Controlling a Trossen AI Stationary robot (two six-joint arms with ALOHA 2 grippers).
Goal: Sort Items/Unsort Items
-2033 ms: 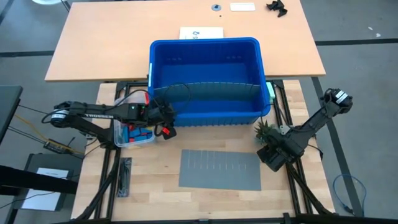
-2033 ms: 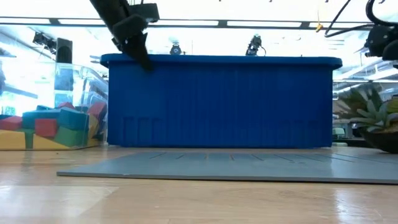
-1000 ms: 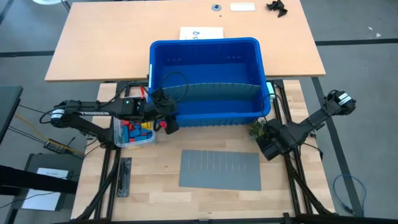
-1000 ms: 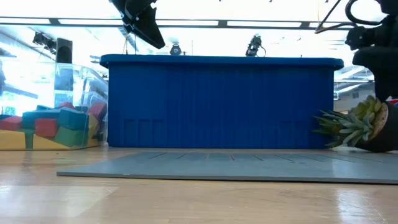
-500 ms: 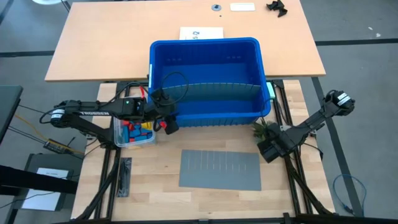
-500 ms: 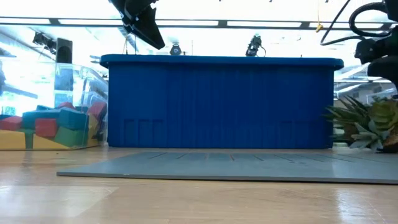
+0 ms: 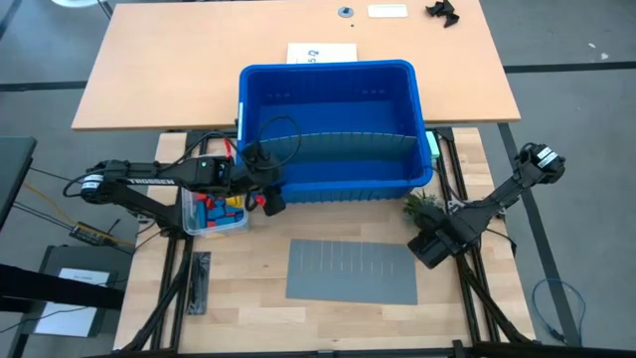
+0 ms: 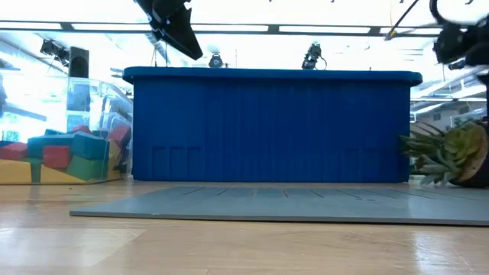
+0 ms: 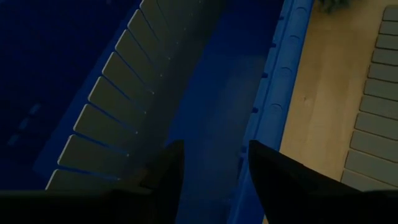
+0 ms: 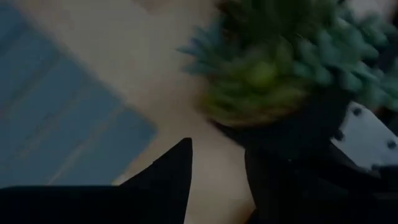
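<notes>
1. The toy blocks, chunky red, blue and green bricks, sit piled in a clear plastic tub at the table's left; the low view shows the tub's see-through wall, the high view only its top.
2. The left gripper hovers over the blue bin's near-left corner, fingers parted with nothing between them. Its wrist view looks down on the grey slotted divider curving inside.
3. A flat grey slotted sheet lies in front.
4. The right gripper is at a spiky green potted plant lying tipped over; whether it's grabbing the dark pot, can't tell.

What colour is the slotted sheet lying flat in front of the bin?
Grey; the slotted sheet shows best in the high view.
</notes>
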